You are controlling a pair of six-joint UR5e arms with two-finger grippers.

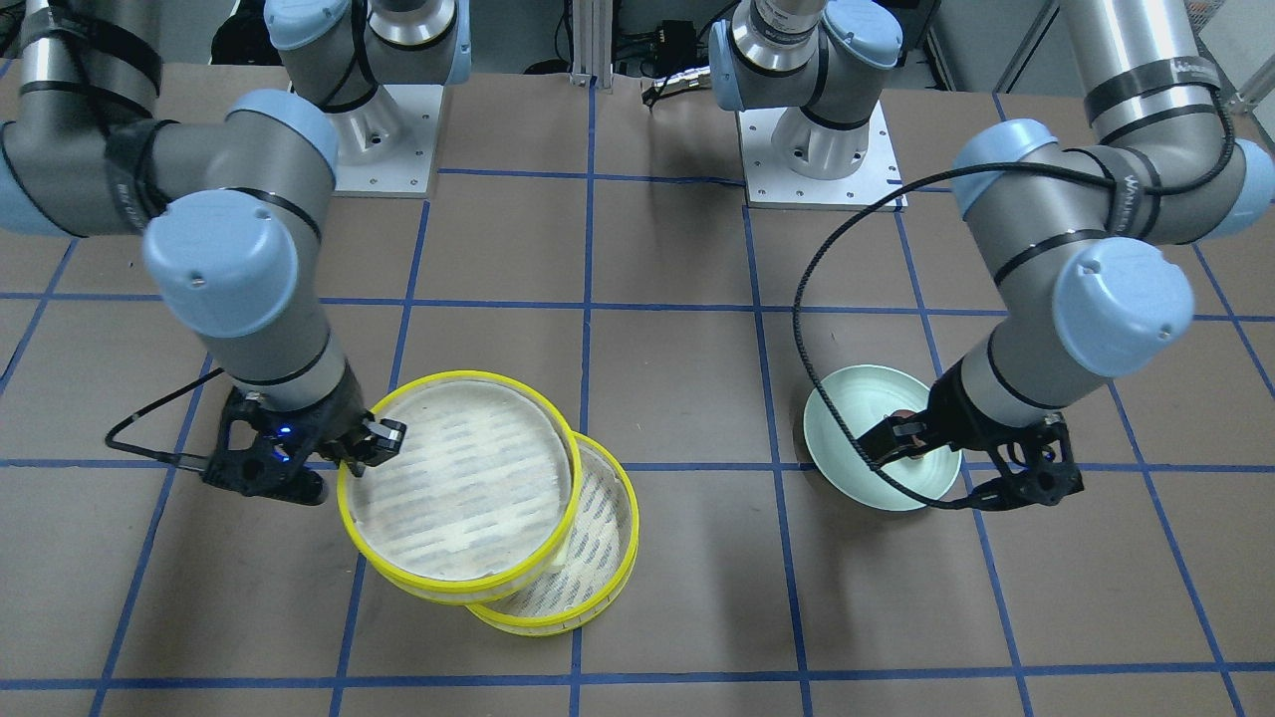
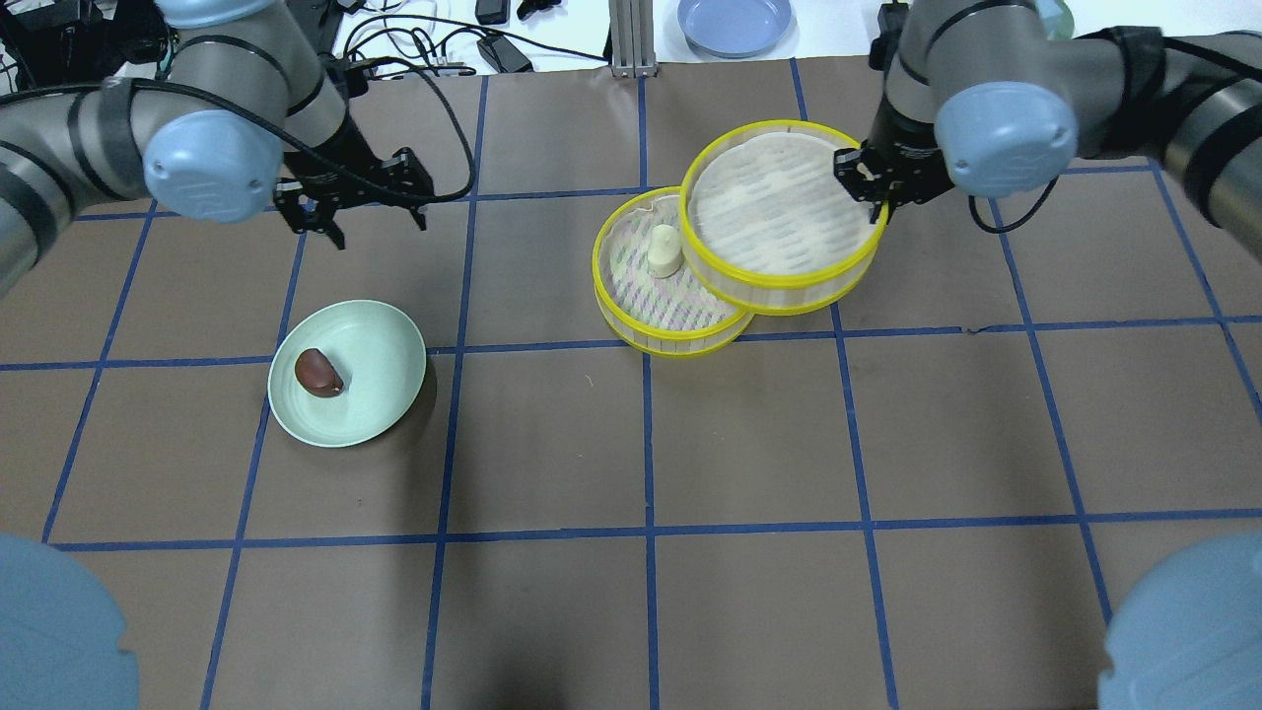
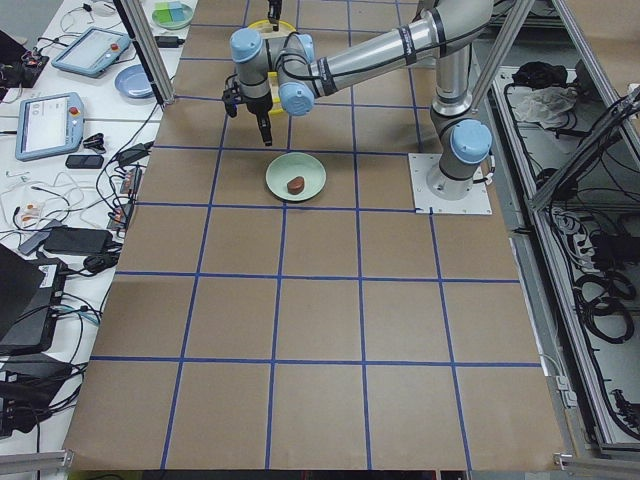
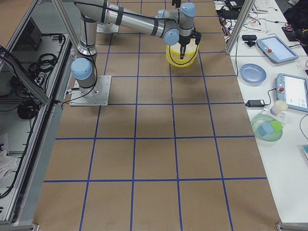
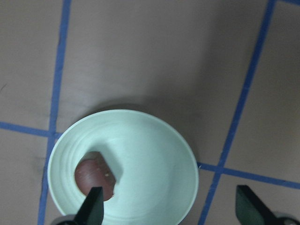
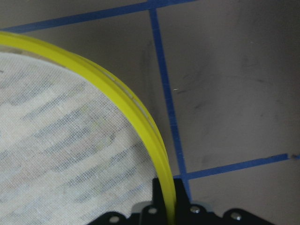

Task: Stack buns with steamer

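The dark reddish-brown bun [image 2: 318, 373] lies on the pale green plate [image 2: 380, 355]. My left gripper [image 2: 375, 219] hovers open over the plate's far side. In the left wrist view its fingertips [image 5: 93, 206] stand wide apart over the bun [image 5: 93, 176] and plate [image 5: 150, 154]. The cream-white bun [image 2: 666, 251] stands in the lower yellow-rimmed steamer tray [image 2: 616, 296]. My right gripper [image 2: 870, 192] is shut on the rim of the upper steamer tray [image 2: 779, 212]. That tray overlaps the lower one, offset to the right. It is empty.
A blue plate [image 2: 735, 22] and cables lie beyond the table's far edge. The two arm bases [image 1: 383, 139] [image 1: 817, 149] stand at the robot's side. Brown table surface with blue tape lines spreads between plate and steamer trays.
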